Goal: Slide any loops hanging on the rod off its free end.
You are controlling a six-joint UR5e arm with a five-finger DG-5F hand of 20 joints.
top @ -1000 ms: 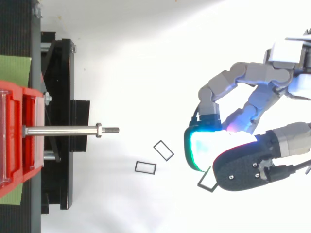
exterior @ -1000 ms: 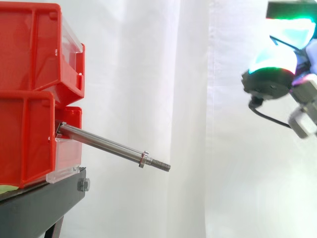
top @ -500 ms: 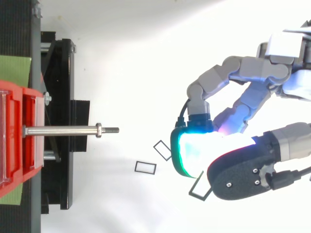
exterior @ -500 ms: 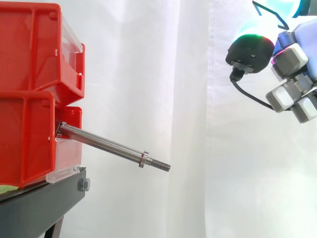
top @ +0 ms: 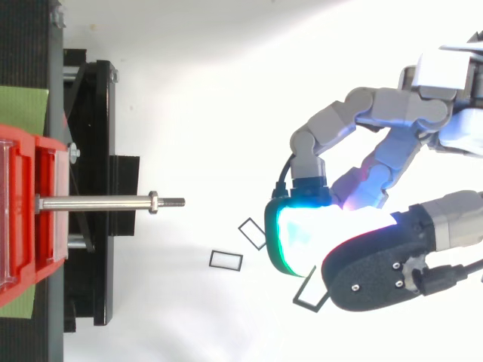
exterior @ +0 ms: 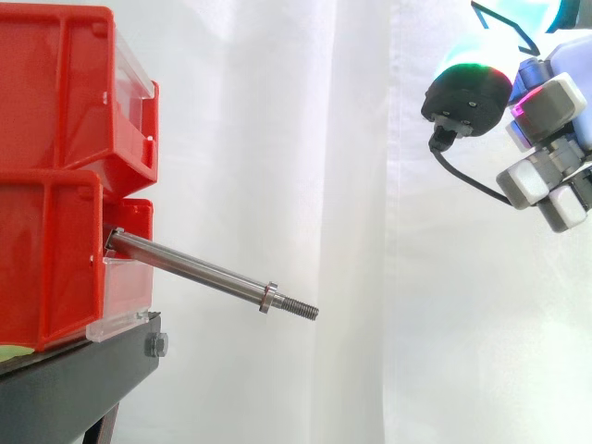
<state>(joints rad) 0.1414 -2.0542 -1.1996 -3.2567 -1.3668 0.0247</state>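
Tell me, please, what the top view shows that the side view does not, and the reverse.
Top view: two black rectangular loops lie on the white surface beyond the free end of the rod; a third loop is partly hidden by the hand. Side view: the rod slopes down toward its threaded tip, and two red bins stand stacked. Both: the rod is bare, with a nut near its tip, and the hand is apart from it.
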